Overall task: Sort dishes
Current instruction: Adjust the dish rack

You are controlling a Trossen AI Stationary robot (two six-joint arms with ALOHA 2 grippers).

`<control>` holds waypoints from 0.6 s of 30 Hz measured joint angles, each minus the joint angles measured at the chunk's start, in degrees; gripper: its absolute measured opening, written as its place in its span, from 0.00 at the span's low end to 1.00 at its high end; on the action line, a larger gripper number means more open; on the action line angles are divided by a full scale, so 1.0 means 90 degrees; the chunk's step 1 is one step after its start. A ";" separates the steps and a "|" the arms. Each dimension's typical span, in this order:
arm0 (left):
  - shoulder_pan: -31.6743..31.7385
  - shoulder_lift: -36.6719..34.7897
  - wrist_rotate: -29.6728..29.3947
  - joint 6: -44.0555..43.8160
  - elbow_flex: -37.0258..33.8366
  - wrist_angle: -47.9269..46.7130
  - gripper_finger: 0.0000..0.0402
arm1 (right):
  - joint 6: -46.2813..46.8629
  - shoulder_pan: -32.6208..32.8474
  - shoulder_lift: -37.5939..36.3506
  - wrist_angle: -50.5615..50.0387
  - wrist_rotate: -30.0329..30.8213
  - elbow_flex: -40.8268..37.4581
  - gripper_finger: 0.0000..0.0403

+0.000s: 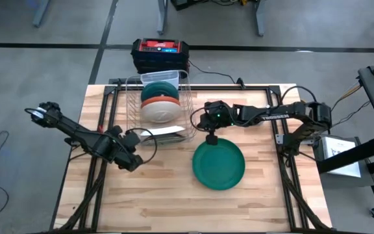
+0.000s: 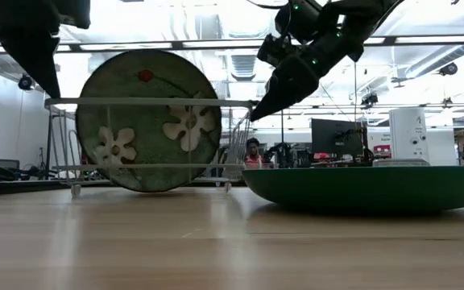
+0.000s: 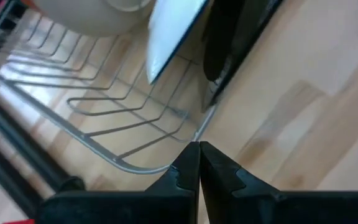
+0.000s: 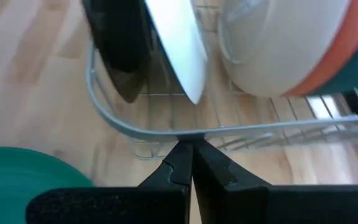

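1. From table height you see only the flowered back of one dark plate (image 2: pixel 147 121) in the rack (image 1: pixel 158 104); it hides the dishes behind it.
2. From above, the rack's dishes stand on edge as thin bands: a teal plate (image 1: pixel 160 89) at the back, an orange one (image 1: pixel 159 100), then a white bowl (image 1: pixel 160 112), a white plate, and a dark plate at the front.
3. Your left hand (image 1: pixel 134 160) is closed and empty, just off the rack's front left corner, above the worktop (image 1: pixel 174 201).
4. Your right hand (image 1: pixel 210 137) is closed and empty too, between the rack's right side and the large green plate (image 1: pixel 219 165).
5. The green plate lies flat on the worktop, apart from the rack; its right side is cut off in the table-height view.
6. The worktop's front quarter is open wood.
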 joint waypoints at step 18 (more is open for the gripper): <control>0.0005 0.0000 -0.0161 -0.0559 0.0184 -0.0400 0.00 | -0.0018 0.0074 0.0002 -0.0588 0.0647 0.0024 0.00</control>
